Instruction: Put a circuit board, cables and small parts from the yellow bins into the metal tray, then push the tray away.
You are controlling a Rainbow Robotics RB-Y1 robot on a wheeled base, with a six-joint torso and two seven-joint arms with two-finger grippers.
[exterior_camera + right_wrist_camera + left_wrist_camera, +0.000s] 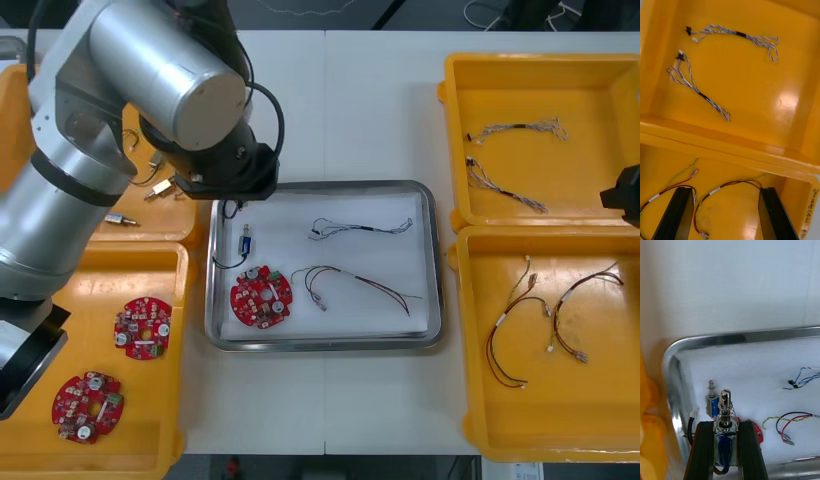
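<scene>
Left gripper (725, 427) clamps small metal part (725, 408) over metal tray (733, 338).

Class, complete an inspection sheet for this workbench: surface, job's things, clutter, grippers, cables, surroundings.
Surface: light table, yellow bins at both sides.
Job's things: metal tray holds one circuit board and one small part; two spare boards in a left bin.
Clutter: nothing seen.
Grippers: left gripper shut on a metal part above the tray's corner; right gripper open over the right bins.
Cables: blue-white cable and red-yellow cable in the tray; more in the right bins.
Surroundings: dark floor beyond the table.
</scene>
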